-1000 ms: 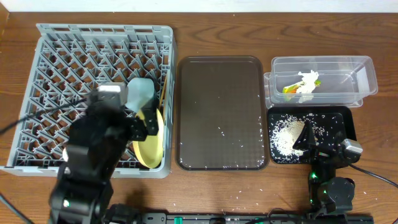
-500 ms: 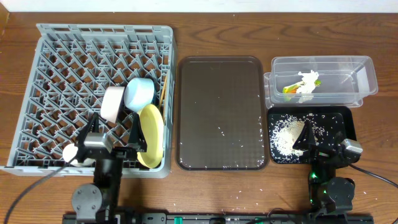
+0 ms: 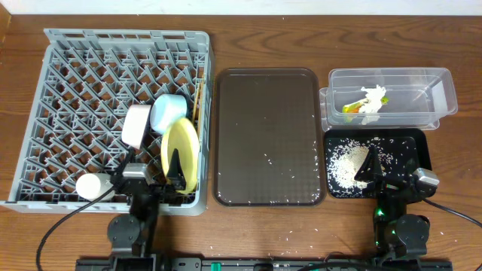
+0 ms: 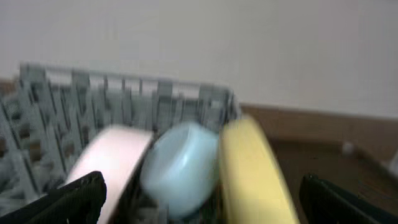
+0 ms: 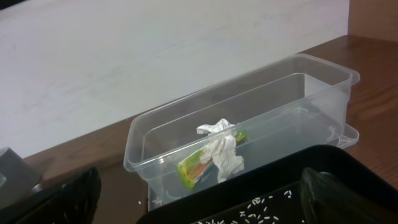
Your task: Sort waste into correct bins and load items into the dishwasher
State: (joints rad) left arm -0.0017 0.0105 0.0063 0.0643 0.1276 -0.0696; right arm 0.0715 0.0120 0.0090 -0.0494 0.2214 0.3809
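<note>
The grey dish rack at the left holds a pink-white cup, a light blue cup, a yellow plate standing on edge and a white cup. The left wrist view shows the pink-white cup, the blue cup and the yellow plate. My left gripper is open and empty at the rack's front edge. My right gripper is open and empty over the front of the black bin.
A brown tray lies in the middle with a few rice grains on it. A clear bin holds a wrapper and crumpled tissue. The black bin holds a heap of rice. Thin wooden sticks lean in the rack.
My left arm has come down from above the rack to the rack's front edge. The yellow plate and cups stay in the rack. The right arm has not moved.
</note>
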